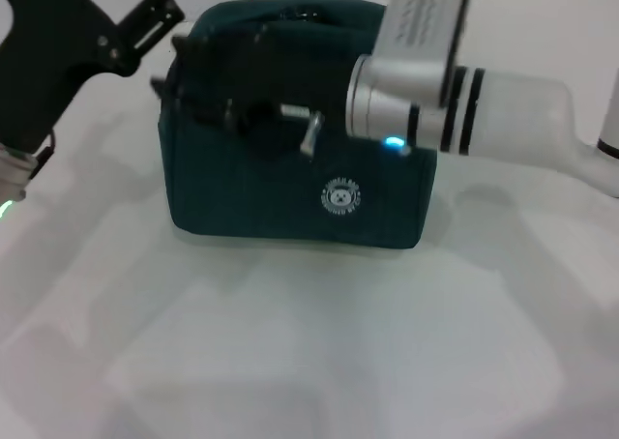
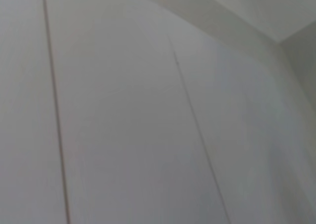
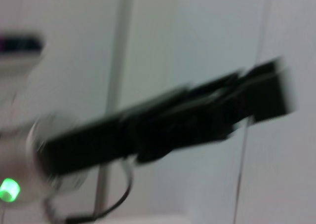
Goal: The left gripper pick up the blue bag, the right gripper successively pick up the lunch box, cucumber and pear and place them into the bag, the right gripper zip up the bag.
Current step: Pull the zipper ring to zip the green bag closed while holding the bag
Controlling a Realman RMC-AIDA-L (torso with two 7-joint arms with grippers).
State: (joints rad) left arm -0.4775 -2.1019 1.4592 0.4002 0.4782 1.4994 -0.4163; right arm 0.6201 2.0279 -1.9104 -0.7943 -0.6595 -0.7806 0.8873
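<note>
Zip-up stage, by the look: right gripper (image 1: pixel 208 96) over blue bag (image 1: pixel 290 202) top at 10 o'clock, left gripper (image 1: pixel 164 14) raised clear of it, finger states can't tell; next needs steady pull along zip.

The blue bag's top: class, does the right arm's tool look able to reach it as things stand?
Probably yes: the right tool is already over the blue bag top, with nothing between; the left tool is raised clear of the bag.

Bag (image 1: pixel 290 183): upright on the bench (image 1: pixel 309 362), toward its far side, middle of the head view.
Left gripper (image 1: pixel 169 47): raised clear of the bag, its arm reaching in from the left.
Right gripper (image 1: pixel 242 91): over the bag's top, its arm crossing in from the right, before the bag's upper right part.
</note>
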